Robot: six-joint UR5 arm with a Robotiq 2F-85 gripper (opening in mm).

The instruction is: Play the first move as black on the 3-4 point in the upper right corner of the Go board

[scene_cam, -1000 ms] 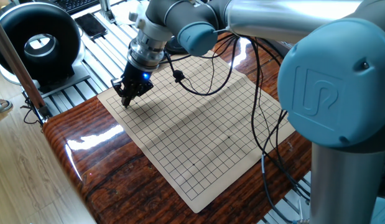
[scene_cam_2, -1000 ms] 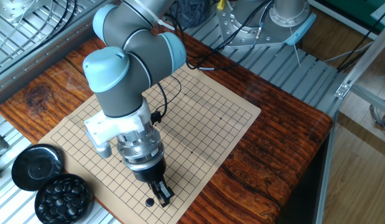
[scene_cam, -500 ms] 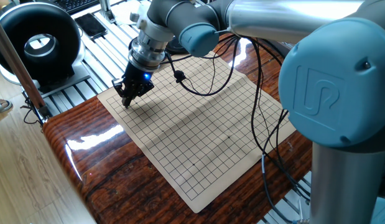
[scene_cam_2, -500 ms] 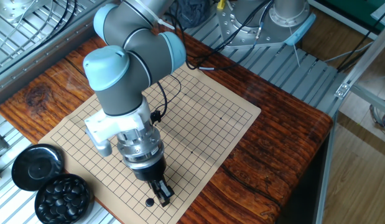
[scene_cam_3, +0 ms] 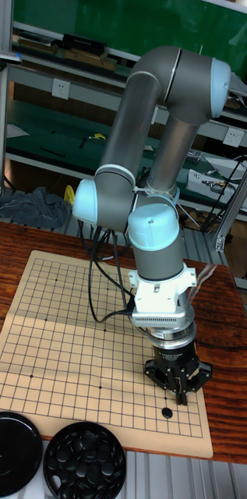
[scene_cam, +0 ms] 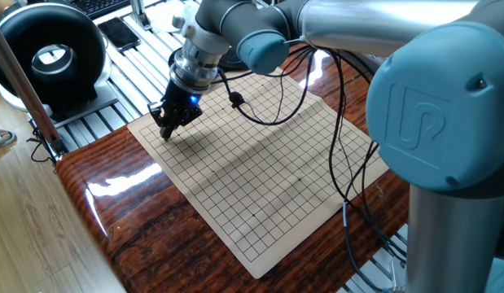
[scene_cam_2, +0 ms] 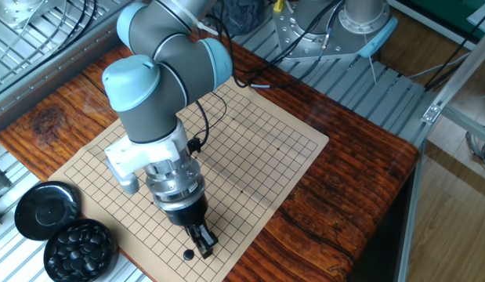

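Gripper (scene_cam_2: 201, 244) still low, claw shut, black stone (scene_cam_2: 188, 254) on Go board (scene_cam_2: 250, 149) near corner edge, open grid beyond

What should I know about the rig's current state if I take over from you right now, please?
Gripper: low over the Go board near one corner, holding nothing that I can see; the jaws are shut.
Black stone: lying on the board beside the fingertips, apart from them. It also shows in the tall fixed view.
Bowl of black stones and its lid: off the board's edge.
Done: one stone appears placed near the corner; I cannot count the lines to confirm the point.
Left: verify the point, lift the arm clear.
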